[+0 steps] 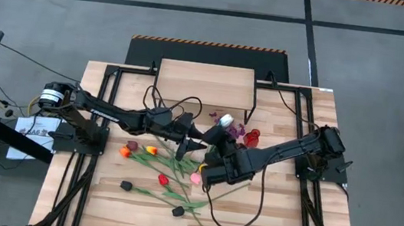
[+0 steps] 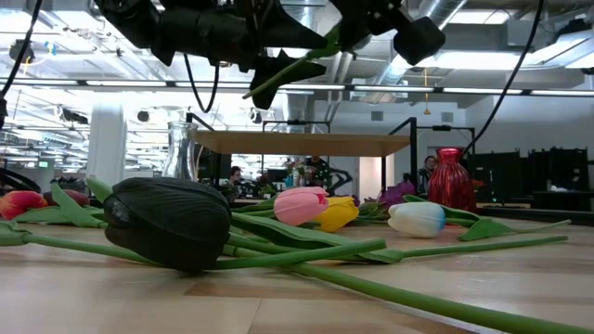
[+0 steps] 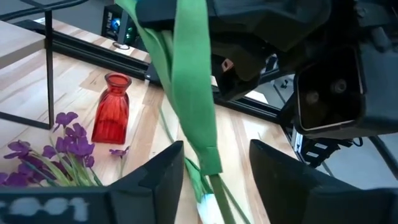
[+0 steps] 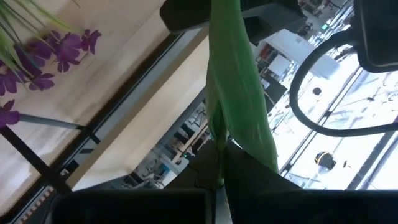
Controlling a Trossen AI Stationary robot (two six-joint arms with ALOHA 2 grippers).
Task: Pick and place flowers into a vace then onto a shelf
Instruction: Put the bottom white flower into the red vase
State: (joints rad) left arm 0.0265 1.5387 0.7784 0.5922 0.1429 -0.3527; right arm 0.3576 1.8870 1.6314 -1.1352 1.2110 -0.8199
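My right gripper [image 1: 218, 142] hangs over the table's middle, shut on a green-stemmed flower [image 2: 290, 72] held in the air; its white head shows just beyond the gripper. My left gripper [image 3: 214, 152] is open right beside it, one finger on either side of the stem and long leaf [image 3: 194, 93] without touching them. The red vase [image 3: 112, 109] stands on the table beyond, next to purple sprigs [image 3: 53, 155]. A white tulip [image 2: 418, 218] lies on the table near the vase. The shelf [image 1: 206, 83] stands at the far edge. My right gripper pinches the flower's stem [image 4: 219, 165] between its two fingers, which lie across it. The flower is lifted clear of the table, and its leaf [image 4: 239, 93] runs on past the fingers toward my left gripper. The fingers hide the exact place of contact.
Loose flowers lie on the near half of the table: a pink one [image 1: 195, 179], yellow [image 1: 151, 150], red [image 1: 164, 179], orange [image 1: 126, 151] and two black ones [image 1: 126, 185]. A clear glass vase [image 2: 182, 148] stands on the left near the shelf. Cables trail over the board.
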